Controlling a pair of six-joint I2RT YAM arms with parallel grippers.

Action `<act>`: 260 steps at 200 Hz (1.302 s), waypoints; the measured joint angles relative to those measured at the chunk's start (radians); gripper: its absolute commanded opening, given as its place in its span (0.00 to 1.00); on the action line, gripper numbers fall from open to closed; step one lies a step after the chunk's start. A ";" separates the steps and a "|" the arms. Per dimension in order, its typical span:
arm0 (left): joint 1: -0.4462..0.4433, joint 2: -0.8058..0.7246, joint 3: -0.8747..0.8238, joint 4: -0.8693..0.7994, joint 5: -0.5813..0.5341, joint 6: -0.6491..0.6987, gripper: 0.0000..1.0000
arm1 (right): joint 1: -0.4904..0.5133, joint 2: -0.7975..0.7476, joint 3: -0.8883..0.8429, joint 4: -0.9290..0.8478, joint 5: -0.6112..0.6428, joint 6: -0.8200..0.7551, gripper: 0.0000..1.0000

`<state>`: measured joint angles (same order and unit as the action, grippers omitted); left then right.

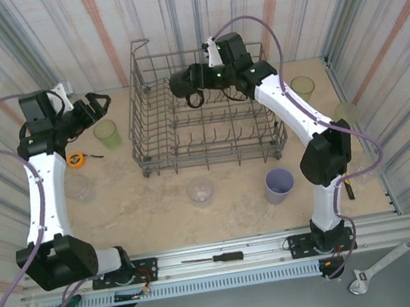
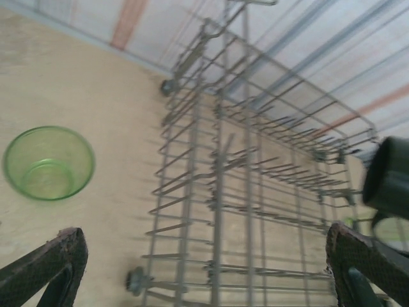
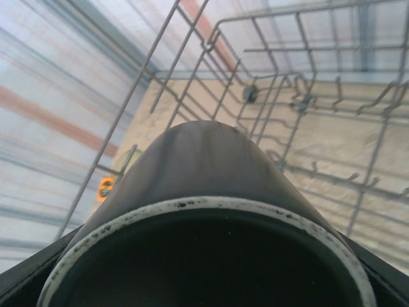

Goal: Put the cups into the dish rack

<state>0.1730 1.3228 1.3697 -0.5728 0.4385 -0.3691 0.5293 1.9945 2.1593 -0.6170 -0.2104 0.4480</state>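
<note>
The grey wire dish rack (image 1: 156, 122) stands at the middle back of the table. My right gripper (image 1: 204, 85) is shut on a black mug (image 1: 182, 84), holding it on its side above the rack's back part. In the right wrist view the black mug (image 3: 204, 185) fills the foreground, its rim toward the camera, with the dish rack (image 3: 307, 102) beyond. My left gripper (image 1: 96, 108) is open and holds nothing, high above a green tumbler (image 1: 107, 133) left of the rack. The left wrist view has that green tumbler (image 2: 49, 162), the dish rack (image 2: 255, 160) and the black mug (image 2: 388, 176).
A clear cup (image 1: 200, 191) and a lavender cup (image 1: 279, 185) stand in front of the rack. Another clear cup (image 1: 78, 188) is at the left. Two olive tumblers (image 1: 302, 86) (image 1: 346, 112) stand at the right. An orange tape measure (image 1: 76, 160) lies near the left arm, and a screwdriver (image 1: 216, 258) on the front rail.
</note>
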 measured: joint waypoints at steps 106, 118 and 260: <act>0.000 0.003 -0.028 -0.007 -0.057 -0.021 0.99 | 0.058 0.296 0.330 -0.335 0.325 -0.132 0.00; 0.000 0.005 -0.028 -0.007 -0.057 -0.021 0.99 | 0.058 0.296 0.331 -0.334 0.339 -0.143 0.00; 0.000 0.005 -0.040 -0.006 -0.058 -0.024 0.99 | 0.011 0.328 0.336 -0.248 0.343 -0.169 0.00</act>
<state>0.1730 1.3273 1.3296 -0.5793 0.3801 -0.3927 0.5404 2.3230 2.4950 -0.8646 0.1329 0.2787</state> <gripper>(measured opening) 0.986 0.831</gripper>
